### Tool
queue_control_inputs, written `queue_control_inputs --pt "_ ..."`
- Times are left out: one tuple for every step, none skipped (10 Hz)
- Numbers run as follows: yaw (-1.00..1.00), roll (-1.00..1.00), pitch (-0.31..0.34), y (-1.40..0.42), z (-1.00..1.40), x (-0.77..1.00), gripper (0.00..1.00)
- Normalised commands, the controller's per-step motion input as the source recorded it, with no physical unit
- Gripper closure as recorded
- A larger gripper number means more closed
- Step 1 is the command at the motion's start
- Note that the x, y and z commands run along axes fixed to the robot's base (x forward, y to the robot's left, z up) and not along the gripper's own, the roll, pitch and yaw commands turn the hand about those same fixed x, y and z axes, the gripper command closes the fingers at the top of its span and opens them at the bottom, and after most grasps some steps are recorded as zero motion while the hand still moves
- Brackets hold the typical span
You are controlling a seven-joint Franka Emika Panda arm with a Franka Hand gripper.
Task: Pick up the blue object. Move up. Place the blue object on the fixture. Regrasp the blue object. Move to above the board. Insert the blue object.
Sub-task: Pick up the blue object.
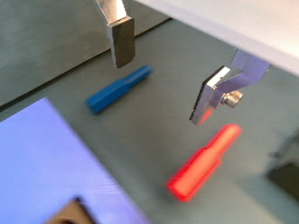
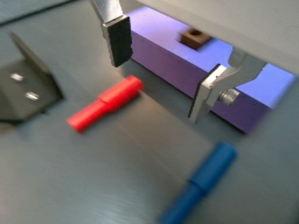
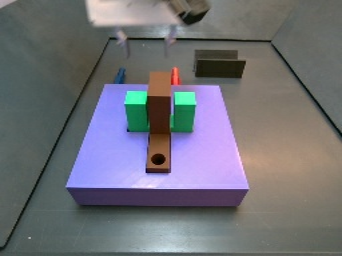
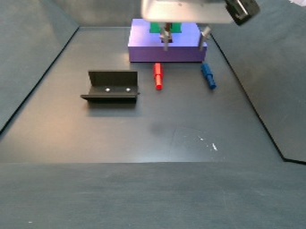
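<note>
While the hand (image 1: 163,77) hung above the floor with its fingers (image 1: 121,44) spread and nothing between them, we saw the blue peg (image 1: 118,90) and the red peg (image 1: 204,161) lying apart on the grey floor (image 4: 143,125). In a side view, the hand (image 4: 182,34) stood near the lavender board (image 4: 167,52), over the gap between the red peg (image 4: 158,76) and the blue peg (image 4: 208,74). We noted the fixture (image 4: 110,87) standing on the floor beside the red peg, well clear of the blue peg. The board (image 3: 107,160) carried two green blocks (image 3: 136,110) and a brown bar (image 3: 160,125) with a round hole (image 3: 160,160).
</note>
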Motion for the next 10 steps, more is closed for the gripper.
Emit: queue_control_inputs --pt "0.0 0.08 -0.334 -0.37 -0.58 -0.52 0.0" --pt "0.01 0.07 -0.27 -0.32 -0.56 -0.11 0.0" --pt "0.04 0.05 -0.257 -0.13 -0.67 -0.16 0.0" --pt "0.0 0.06 -0.26 0.0 -0.62 -0.37 0.0" --pt "0.0 0.05 -0.19 0.02 -0.46 -0.29 0.0" --pt "0.0 0.05 -0.146 0.06 -0.28 -0.31 0.0" --pt "0.0 0.0 -0.119 0.04 -0.1 -0.22 0.0" --pt "0.0 0.0 -0.123 0.01 -0.01 -0.15 0.0" --pt "0.0 -0.03 -0.136 0.03 0.0 -0.1 0.0" --pt "0.0 -0.01 -0.2 0.0 -0.09 -0.15 0.0"
